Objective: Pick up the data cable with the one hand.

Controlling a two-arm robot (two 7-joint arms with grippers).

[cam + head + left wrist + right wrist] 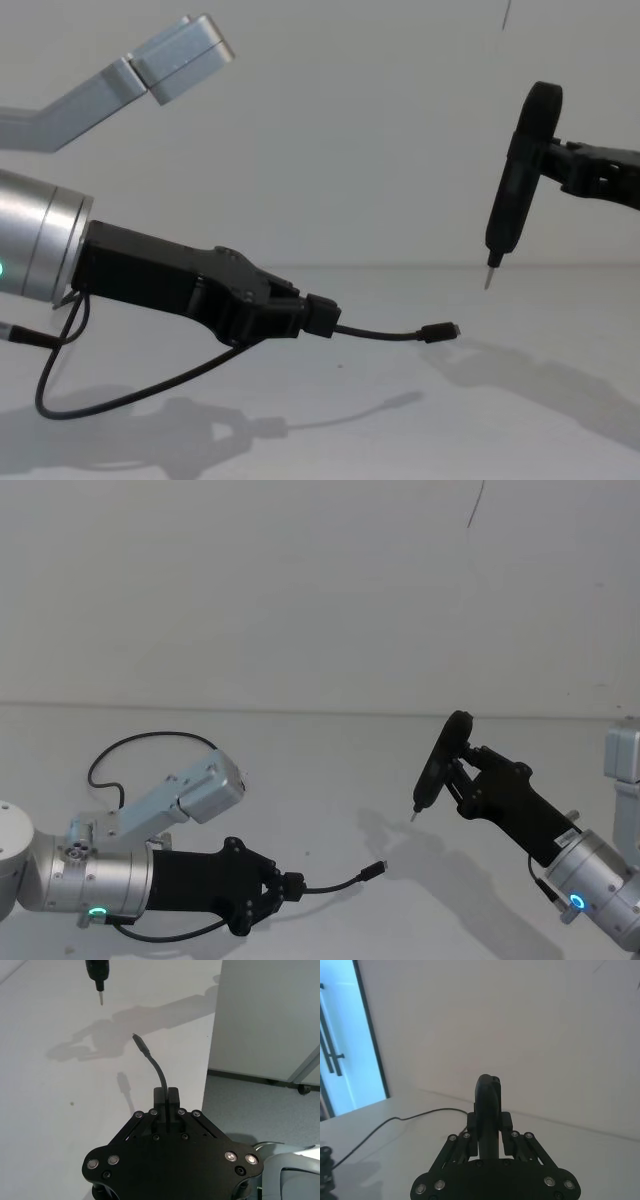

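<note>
My left gripper point(292, 887) point(166, 1094) point(322, 318) is shut on the data cable point(335, 885) point(156, 1066) point(385, 335), a thin black cord. A short stretch sticks out past the fingertips and ends in a small plug point(374, 869) point(440, 331) that hangs above the white table. The rest of the cable trails back under the arm and loops at the far left point(150, 738) point(385, 1124). My right gripper point(462, 765) point(487, 1125) is shut on a thick black pen-shaped tool point(440, 760) point(515, 180), held upright with its metal tip pointing down, to the right of the plug.
The white table point(330, 780) runs back to a plain pale wall. A grey metal bracket point(195, 790) sits above my left arm. In the left wrist view the table's edge point(210, 1060) drops to a grey floor.
</note>
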